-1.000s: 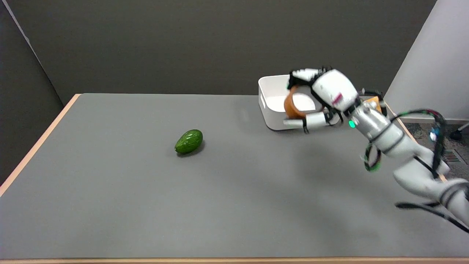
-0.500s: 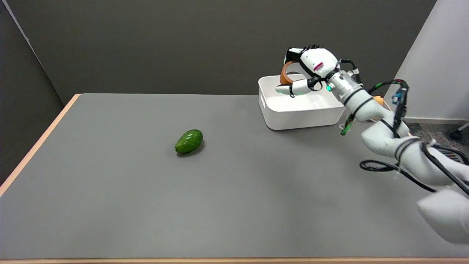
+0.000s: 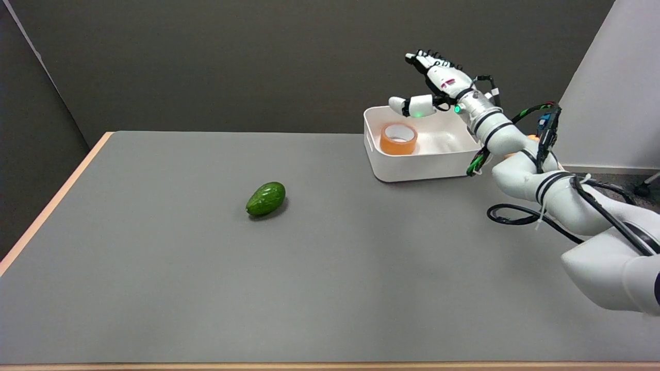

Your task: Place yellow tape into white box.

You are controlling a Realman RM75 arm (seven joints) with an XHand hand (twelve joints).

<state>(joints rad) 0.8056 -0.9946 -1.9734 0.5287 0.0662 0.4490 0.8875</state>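
The yellow tape lies flat inside the white box, core opening facing up, near the box's left wall. The right hand hovers above and slightly right of it, fingers spread, holding nothing. Withdrawal path: upward, clear of the rim.

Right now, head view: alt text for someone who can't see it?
A roll of yellow tape lies flat inside a white box at the far right of a grey table; the robot's right hand hovers open above the box. A green avocado lies mid-table.
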